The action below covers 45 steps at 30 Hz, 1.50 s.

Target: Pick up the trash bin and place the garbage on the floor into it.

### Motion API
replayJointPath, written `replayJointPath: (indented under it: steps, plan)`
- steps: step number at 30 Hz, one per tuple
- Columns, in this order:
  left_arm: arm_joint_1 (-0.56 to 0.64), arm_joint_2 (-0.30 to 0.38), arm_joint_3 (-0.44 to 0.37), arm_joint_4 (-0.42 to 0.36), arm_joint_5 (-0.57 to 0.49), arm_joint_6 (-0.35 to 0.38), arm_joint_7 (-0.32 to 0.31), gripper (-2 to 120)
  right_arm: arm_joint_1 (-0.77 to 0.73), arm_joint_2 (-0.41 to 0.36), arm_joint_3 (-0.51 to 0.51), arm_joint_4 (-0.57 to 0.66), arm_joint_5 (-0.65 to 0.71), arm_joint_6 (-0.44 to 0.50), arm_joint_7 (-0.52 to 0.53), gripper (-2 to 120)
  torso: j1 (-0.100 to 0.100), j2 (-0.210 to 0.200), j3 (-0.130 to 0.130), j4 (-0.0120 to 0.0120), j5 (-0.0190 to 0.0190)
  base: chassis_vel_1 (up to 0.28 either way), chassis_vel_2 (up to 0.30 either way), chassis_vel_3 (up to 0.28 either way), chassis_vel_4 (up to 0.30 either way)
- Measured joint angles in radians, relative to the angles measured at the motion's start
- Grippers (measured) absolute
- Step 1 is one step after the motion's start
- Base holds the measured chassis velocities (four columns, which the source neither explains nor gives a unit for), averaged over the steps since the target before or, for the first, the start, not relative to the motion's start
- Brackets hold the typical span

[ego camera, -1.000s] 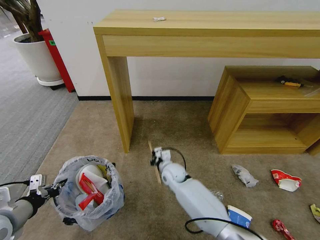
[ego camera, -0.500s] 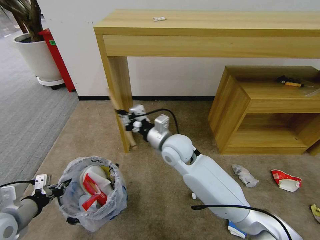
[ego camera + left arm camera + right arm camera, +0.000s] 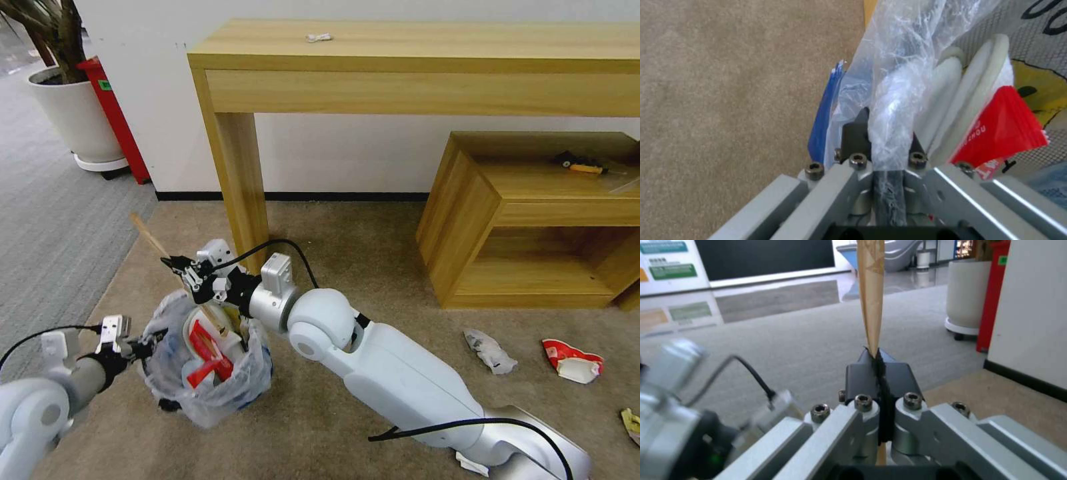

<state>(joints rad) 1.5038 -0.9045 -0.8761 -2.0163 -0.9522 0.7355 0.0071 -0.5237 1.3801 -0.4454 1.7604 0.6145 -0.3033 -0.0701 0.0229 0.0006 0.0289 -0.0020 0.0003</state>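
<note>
The trash bin (image 3: 220,393), blue with a crinkled white bag, hangs tilted low over the beige floor (image 3: 347,267). My left gripper (image 3: 148,344) is shut on its rim and bag (image 3: 896,110). White slippers (image 3: 978,96) and a red wrapper (image 3: 1005,130) lie inside. My right gripper (image 3: 179,265) is shut on a long thin tan stick (image 3: 148,235) held slanting over the bin, its lower end inside. In the right wrist view the stick (image 3: 872,290) rises from the shut jaws. More garbage lies at the right: a clear crumpled piece (image 3: 490,351), a red-white piece (image 3: 572,361), a yellow wrapper (image 3: 630,423).
The wooden desk's leg (image 3: 243,180) stands just behind the bin. A low wooden shelf (image 3: 533,220) at the right carries a black-and-orange object (image 3: 580,164). A white plant pot (image 3: 73,113) and a red stand (image 3: 117,120) sit on the grey carpet (image 3: 47,220) at the left.
My right gripper lifted the tan stick off the floor by the desk leg and swung it left over the bin. The left arm shifted the bin slightly right.
</note>
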Motion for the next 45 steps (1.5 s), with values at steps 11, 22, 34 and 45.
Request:
replayJointPath:
  steps: [11, 22, 34, 45]
  plan:
    - [0.025, 0.021, -0.022, -0.015, -0.035, 0.0, 0.001, 0, -0.034, 0.015, -0.037, -0.063, -0.082, 0.043, 0.012, 17, 0.0, 0.0, 0.0, 0.0001, 0.0, 0.0, 0.0, 0.0, 0.0]
    - [0.038, 0.018, -0.032, -0.02, -0.039, 0.0, 0.001, 0, -0.073, -0.013, -0.044, -0.033, -0.102, 0.056, 0.104, 53, 0.0, 0.0, 0.0, 0.0001, 0.0, 0.0, 0.0, 0.0, 0.0]
    - [0.096, -0.061, -0.061, -0.057, 0.025, 0.0, 0.01, 0, -0.23, -0.132, 0.165, 0.142, -0.081, 0.009, 0.226, 99, 0.0, 0.0, 0.0, 0.0002, 0.0003, 0.0, 0.0, 0.0, 0.0]
    - [0.12, -0.136, -0.067, -0.095, 0.116, 0.0, 0.031, 0, -0.435, -0.317, 0.436, 0.174, -0.106, 0.019, 0.193, 100, 0.0, 0.0, 0.0, 0.0001, 0.0004, 0.0, 0.0, 0.0, 0.0]
